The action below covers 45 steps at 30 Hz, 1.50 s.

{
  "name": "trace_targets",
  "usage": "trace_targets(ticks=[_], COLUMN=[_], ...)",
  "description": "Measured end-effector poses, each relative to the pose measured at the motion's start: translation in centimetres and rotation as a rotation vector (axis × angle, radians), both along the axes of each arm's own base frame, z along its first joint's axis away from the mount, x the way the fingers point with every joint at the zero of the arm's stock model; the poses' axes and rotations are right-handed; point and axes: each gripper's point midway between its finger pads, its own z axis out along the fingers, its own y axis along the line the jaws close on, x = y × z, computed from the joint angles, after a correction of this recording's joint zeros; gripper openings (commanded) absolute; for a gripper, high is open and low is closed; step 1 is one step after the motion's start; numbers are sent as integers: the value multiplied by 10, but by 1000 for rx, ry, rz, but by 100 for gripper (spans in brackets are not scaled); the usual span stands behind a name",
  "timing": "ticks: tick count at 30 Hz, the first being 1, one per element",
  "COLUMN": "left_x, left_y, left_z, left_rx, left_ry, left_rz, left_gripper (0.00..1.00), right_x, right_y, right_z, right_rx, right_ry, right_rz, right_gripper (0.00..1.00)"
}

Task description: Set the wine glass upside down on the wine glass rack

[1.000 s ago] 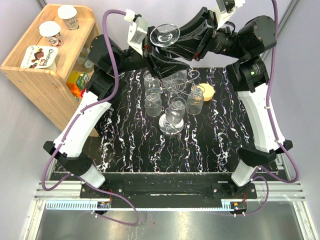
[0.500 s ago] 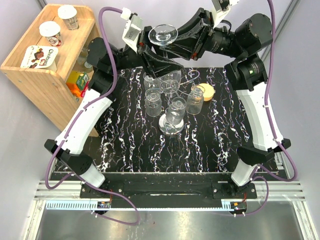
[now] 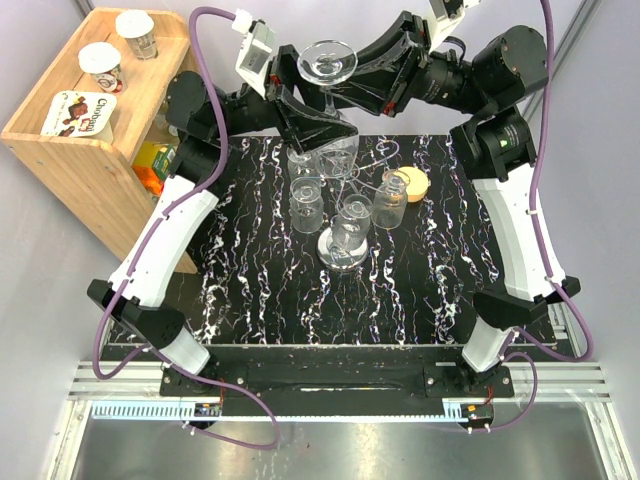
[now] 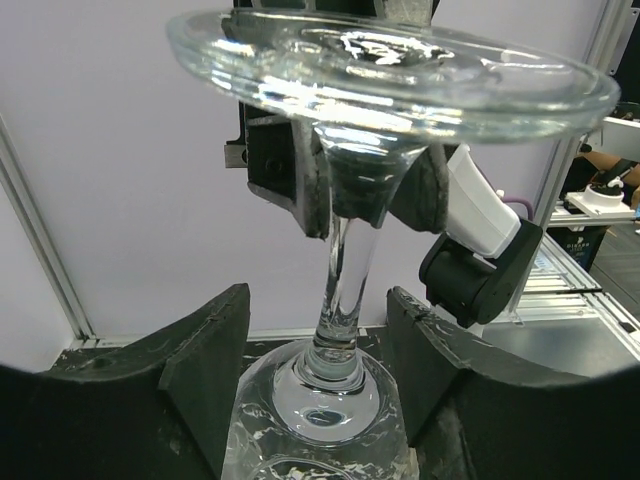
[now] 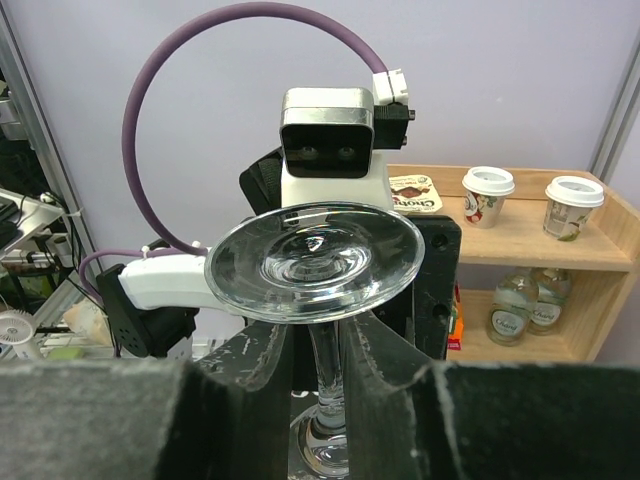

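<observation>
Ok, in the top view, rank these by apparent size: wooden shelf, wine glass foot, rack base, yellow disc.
1. wooden shelf
2. wine glass foot and rack base look alike; the foot is raised nearer the camera, so no ranking between them
3. yellow disc

both arms raised, wrists facing each other; left gripper point(image 4: 318, 390) with jaws apart, right gripper point(image 5: 325, 385) pinches the glass point(image 5: 315, 262) stem.

Inverted wine glass point(image 3: 328, 64) — foot uppermost.
</observation>
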Motion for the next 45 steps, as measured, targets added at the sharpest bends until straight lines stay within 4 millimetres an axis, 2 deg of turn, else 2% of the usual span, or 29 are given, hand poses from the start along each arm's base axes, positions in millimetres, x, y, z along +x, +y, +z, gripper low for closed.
trace_targets(ticks=[7,9,11,23,30,32,34,37,39,43,45], left_x=[-2,-2,-1,0,0,0,-1,-2,-2,-3,-2], left_y=[4,5,7,11,18,20,21,22,23,23,23], left_z=[6,7,9,9,5,5,5,6,7,8,8], left_rx=[-1,-1,-3,12,25,29,30,27,26,23,21], left_ry=[-10,-12,-15,-38,-43,-41,-41,-50,-53,-46,-41], left_rz=[6,8,13,37,55,59,61,64,65,60,54], left_gripper=[47,39,36,34,45,43,35,35,39,38,31], right_x=[1,1,1,3,1,0,0,0,0,0,0], right_y=[0,0,0,0,-1,-1,-2,-2,-2,-2,-2], right_z=[0,0,-1,-4,-1,0,1,0,0,0,0], right_rx=[1,1,-3,-12,-8,-6,-4,-6,-7,-6,-5], right_ry=[1,1,4,7,-4,-10,-14,-13,-11,-12,-12], right_rz=[-4,-4,-3,-10,-11,-12,-13,-12,-13,-13,-14], right_gripper=[0,0,0,0,0,0,0,0,0,0,0])
